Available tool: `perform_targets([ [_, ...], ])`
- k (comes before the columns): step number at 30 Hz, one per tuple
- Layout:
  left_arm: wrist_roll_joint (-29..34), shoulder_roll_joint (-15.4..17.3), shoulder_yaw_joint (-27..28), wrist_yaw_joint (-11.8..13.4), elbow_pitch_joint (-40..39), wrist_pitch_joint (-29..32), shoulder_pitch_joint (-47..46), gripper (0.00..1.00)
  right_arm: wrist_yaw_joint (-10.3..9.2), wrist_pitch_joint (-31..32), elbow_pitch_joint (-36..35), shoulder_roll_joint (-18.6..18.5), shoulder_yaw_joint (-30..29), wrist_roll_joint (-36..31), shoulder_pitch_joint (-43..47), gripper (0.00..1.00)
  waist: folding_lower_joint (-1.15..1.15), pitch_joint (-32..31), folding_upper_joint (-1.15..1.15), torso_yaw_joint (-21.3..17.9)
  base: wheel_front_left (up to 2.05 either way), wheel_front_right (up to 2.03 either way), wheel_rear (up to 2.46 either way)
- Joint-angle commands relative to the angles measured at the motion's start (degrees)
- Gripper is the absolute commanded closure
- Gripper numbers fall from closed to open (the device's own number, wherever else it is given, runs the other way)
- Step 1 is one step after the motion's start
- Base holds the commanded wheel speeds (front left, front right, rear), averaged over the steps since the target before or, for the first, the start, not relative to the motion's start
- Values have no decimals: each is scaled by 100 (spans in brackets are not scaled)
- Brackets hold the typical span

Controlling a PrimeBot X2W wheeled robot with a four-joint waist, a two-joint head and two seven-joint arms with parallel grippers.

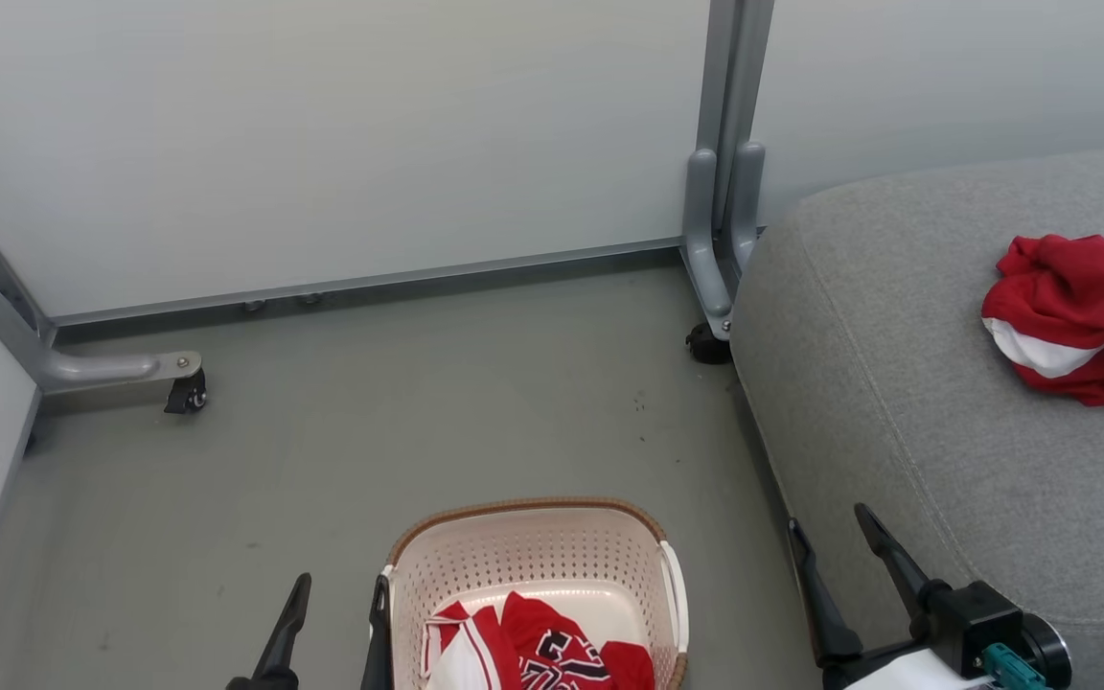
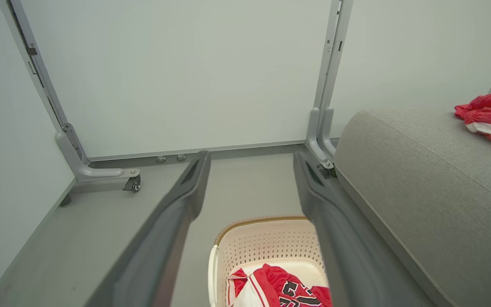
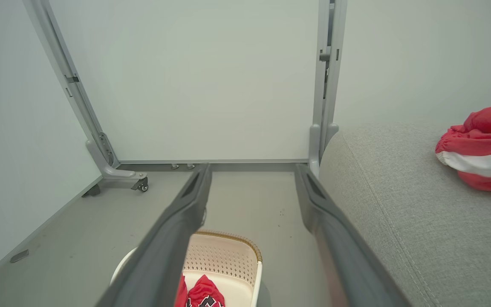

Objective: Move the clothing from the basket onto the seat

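Basket [image 1: 533, 556] holds one jersey [image 1: 552, 654]; seat [image 1: 897, 383] holds one red garment [image 1: 1069, 297].

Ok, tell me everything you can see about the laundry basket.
The basket is small, cream-white plastic with perforated walls, a brown woven-look rim and white side handles. It stands upright on the grey floor, just left of the seat without touching it. A crumpled red jersey with black-and-white lettering lies inside. The basket's near edge is out of frame.

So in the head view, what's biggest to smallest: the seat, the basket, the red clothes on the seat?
1. seat
2. basket
3. red clothes on the seat
The picture's edge cuts all three.
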Motion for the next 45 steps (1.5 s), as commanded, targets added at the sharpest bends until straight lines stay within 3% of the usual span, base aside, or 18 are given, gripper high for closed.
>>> perform_targets([
  [1,37,9,-26,-44,67,-2,-174,0,-8,-19,-18,-27,-8,-3,29,0,0,94,0,-1,0,0,0],
  [8,270,10,-327,-208,734,-3,-861,0,-8,-19,-73,-50,-32,-14,-211,0,0,659,0,-88,0,0,0],
  [19,988,143,-1044,-574,2269,-2,-3358,0,-8,-18,-385,-66,-277,13,-1260,0,0,2881,0,-208,0,0,0],
  [29,1625,366,-2229,-737,4515,111,-5523,0,-8,-19,-560,2,-287,102,-2142,0,0,4385,0,-477,0,0,0],
  [37,1406,294,-3404,-734,6061,539,-6720,0,-8,-19,-611,39,-153,258,-2531,0,0,5199,0,-753,0,0,0],
  [45,1062,505,-3958,-736,6710,1019,-7339,0,-8,-19,-730,41,46,593,-2758,0,0,5744,0,-1027,0,0,0],
])
